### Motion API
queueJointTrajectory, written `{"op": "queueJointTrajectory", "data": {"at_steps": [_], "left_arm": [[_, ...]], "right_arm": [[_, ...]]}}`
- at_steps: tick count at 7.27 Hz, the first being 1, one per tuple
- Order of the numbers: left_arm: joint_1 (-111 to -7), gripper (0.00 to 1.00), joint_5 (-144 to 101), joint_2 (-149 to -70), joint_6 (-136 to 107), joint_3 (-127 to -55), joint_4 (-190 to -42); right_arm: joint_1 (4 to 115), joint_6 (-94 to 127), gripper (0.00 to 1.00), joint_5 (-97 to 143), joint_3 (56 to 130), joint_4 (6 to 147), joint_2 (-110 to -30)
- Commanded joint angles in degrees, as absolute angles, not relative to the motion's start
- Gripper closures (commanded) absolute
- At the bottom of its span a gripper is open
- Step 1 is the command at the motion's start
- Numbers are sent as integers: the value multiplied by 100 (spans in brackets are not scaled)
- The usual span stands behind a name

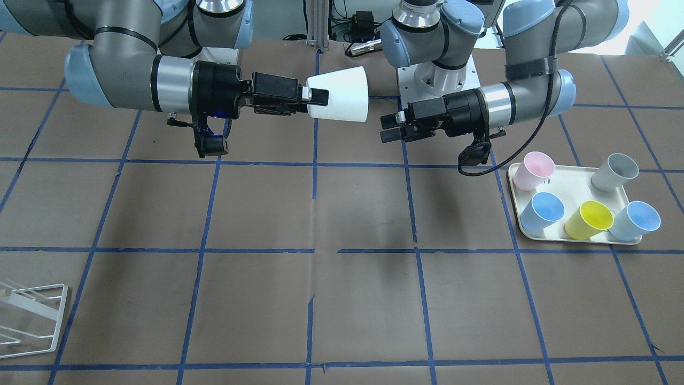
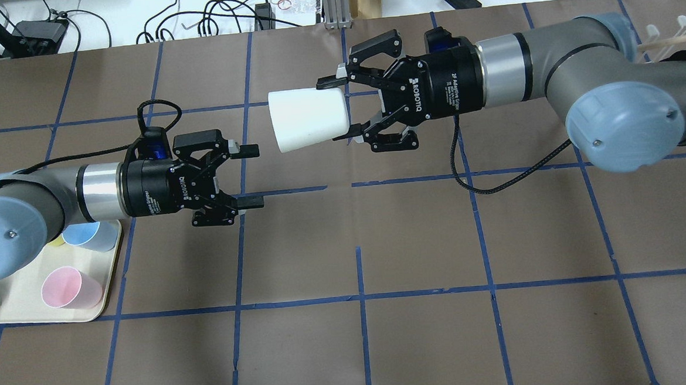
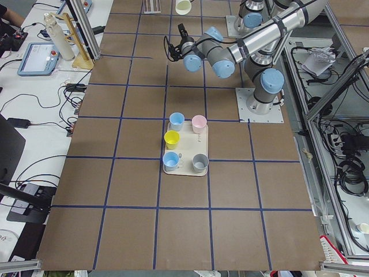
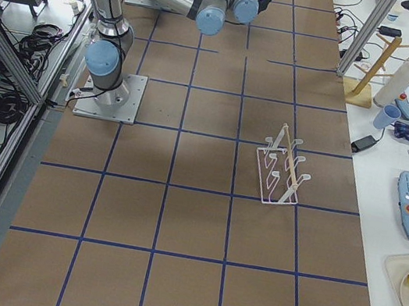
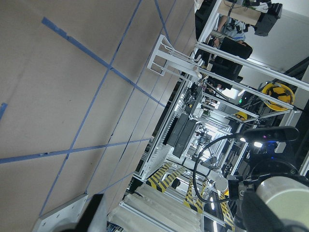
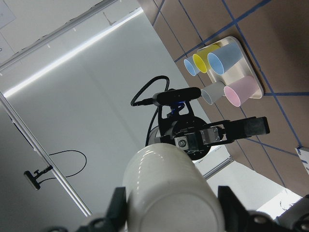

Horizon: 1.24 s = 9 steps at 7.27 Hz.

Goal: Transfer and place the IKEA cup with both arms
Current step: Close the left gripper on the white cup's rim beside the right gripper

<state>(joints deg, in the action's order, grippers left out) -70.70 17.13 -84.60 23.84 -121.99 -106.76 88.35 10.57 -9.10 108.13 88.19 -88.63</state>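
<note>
The off-white IKEA cup [image 2: 308, 119] is held on its side in the air over the table's middle, base toward my right gripper and rim toward my left one. My right gripper [image 2: 340, 109] is shut on the cup near its base, one finger on each side; this also shows in the front view [image 1: 316, 100], where the cup [image 1: 342, 101] sticks out to the right. In the right wrist view the cup [image 6: 169, 188] fills the bottom centre. My left gripper [image 2: 254, 176] is open and empty, a short gap from the cup's rim; it also shows in the front view [image 1: 386, 128].
A cream tray [image 1: 574, 238] with pink, grey, yellow and two blue cups sits on the table under my left arm; it also shows in the overhead view [image 2: 99, 308]. A white wire rack [image 1: 32, 321] stands on my right side, seen too in the right view [image 4: 284, 175].
</note>
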Motion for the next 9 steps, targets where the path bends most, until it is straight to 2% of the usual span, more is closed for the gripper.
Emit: {"op": "queueJointTrajectory", "data": {"at_steps": [1,4,9], "left_arm": [[-7075,0,1626,-8271,2565,-12147,-10582],[-7084,0,1321,-8086,3225,-12207,-10556],[-7513,0,495,-8218,3165,-12339,-10564]], "right_arm": [[8833,1037,100,-853,10837,8746,-8676],[8859,1090,100,-713,10837,8588,-8613],[8903,1107,100,-642,10846,8394,-8648]]}}
